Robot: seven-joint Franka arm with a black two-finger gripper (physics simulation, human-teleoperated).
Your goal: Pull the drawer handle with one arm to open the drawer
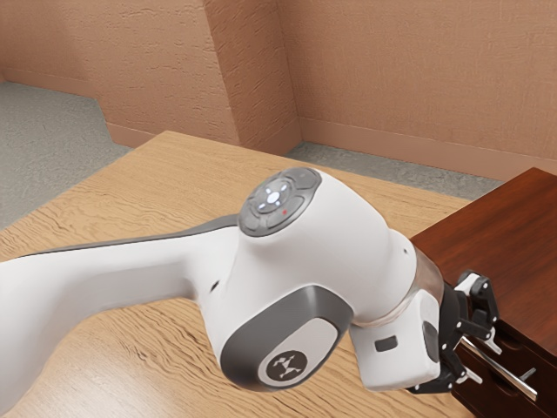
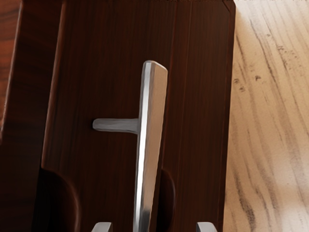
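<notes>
A big white arm [image 1: 287, 287] comes in from the left of the exterior view and reaches to the lower right. At its end is the black gripper [image 1: 474, 341], low on the exterior view's right. It is right up at the front of a dark brown wooden cabinet [image 1: 500, 248] that stands at the right edge of the frame.

The drawer handle [image 1: 513, 373] is a thin silver bar on the cabinet's front, in the lower right corner of the frame. One end of it is at the gripper.

In the wrist view the handle [image 2: 150, 145] is a long silver bar. A short silver post [image 2: 116, 125] joins it to the dark drawer front [image 2: 96, 72]. Two grey fingertips [image 2: 102, 226] show, one on each side of the bar. The jaws are spread wide, with a gap between each tip and the bar, so nothing is pinched.

The cabinet sits on a light wooden table [image 1: 157, 192]. Behind it are a grey floor [image 1: 43, 122] and brown walls [image 1: 392, 61].
</notes>
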